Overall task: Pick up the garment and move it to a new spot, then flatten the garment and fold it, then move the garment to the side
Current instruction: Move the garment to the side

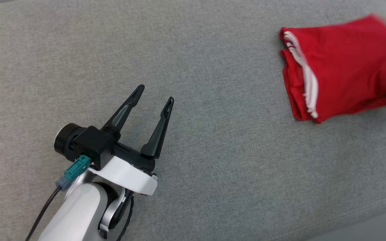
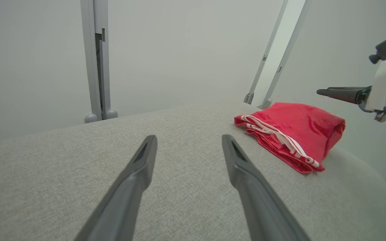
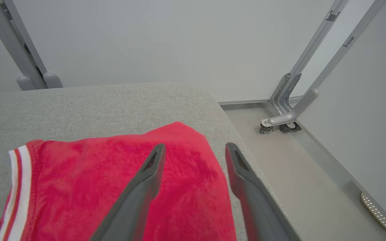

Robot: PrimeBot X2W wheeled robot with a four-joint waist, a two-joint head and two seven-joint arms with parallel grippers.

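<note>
Placing aside: folded red garment (image 1: 343,67) lies at 2 o'clock on tabletop (image 1: 213,150) | right gripper (image 3: 194,146) spread open above it, holding nothing | left gripper (image 1: 155,93) open, 7 o'clock | likely best: lift straight, avoid snagging folds

Cushion surface (image 1: 219,160) open leftward; folded garment (image 1: 347,67) occupies right edge.

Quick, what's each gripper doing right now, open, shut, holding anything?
Left gripper: jaws open, empty, above the gray surface.
Right gripper: jaws open, above the folded red garment, gripping nothing.
</note>
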